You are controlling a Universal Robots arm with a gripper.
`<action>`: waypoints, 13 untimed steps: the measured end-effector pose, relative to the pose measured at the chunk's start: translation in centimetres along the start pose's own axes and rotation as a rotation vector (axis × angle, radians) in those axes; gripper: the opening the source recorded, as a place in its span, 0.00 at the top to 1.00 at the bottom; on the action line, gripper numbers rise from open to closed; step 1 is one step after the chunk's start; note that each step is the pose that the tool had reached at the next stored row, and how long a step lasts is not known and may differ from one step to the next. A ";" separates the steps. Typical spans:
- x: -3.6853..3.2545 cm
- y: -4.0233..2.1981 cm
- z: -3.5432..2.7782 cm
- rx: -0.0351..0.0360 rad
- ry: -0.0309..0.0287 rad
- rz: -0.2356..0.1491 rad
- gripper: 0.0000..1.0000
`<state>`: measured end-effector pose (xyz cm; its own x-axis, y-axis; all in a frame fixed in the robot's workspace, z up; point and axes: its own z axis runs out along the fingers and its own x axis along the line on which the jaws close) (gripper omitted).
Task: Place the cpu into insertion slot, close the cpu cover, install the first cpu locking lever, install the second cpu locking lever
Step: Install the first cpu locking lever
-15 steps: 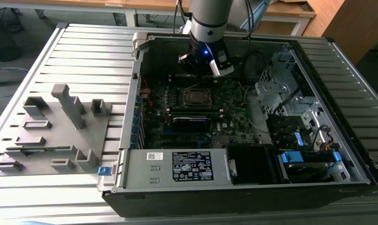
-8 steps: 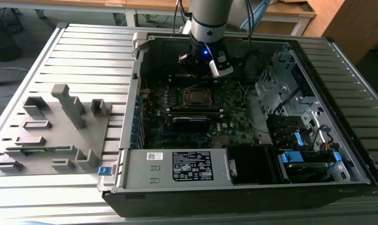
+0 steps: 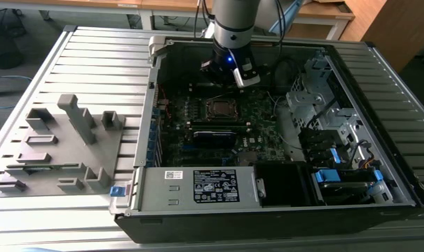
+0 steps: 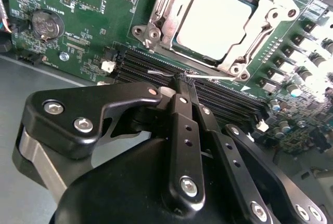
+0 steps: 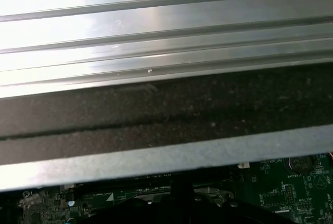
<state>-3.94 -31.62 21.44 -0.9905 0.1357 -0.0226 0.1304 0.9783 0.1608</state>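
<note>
I've got the black two-finger gripper down inside the open dark tower computer case, over the dark green motherboard. In the second wrist view the fingers are pressed together, no gap at the tips. The tips sit right at a thin silvery wire locking lever that runs across just ahead of them. I can't tell whether they pinch it or only touch it. Just beyond the tips and the lever is the small square cpu with a dull silver-grey top. It lies flat in the square black insertion slot. The thin silvery metal cpu cover frame lies down around it, with the chip's top showing through the window. Under the fingertips, between gripper and socket, run the long black memory slots. A round silver coin battery sits well off to one side of the gripper. In the exterior view the gripper hangs near the socket, at the far end of the case. A grey plastic fixture tray rests on the ribbed metal table, well apart from it, outside the case on the exterior view's left.
</note>
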 end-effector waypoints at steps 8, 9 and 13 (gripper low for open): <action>0.04 -0.01 0.02 -0.0014 -0.0120 0.004 0.89; 0.04 -0.01 0.02 -0.0014 -0.0121 0.004 0.89; 0.10 -0.03 0.08 -0.0015 -0.0127 0.004 0.89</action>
<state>-4.04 -31.63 21.35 -0.9894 0.1413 -0.0345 0.1340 0.9776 0.1624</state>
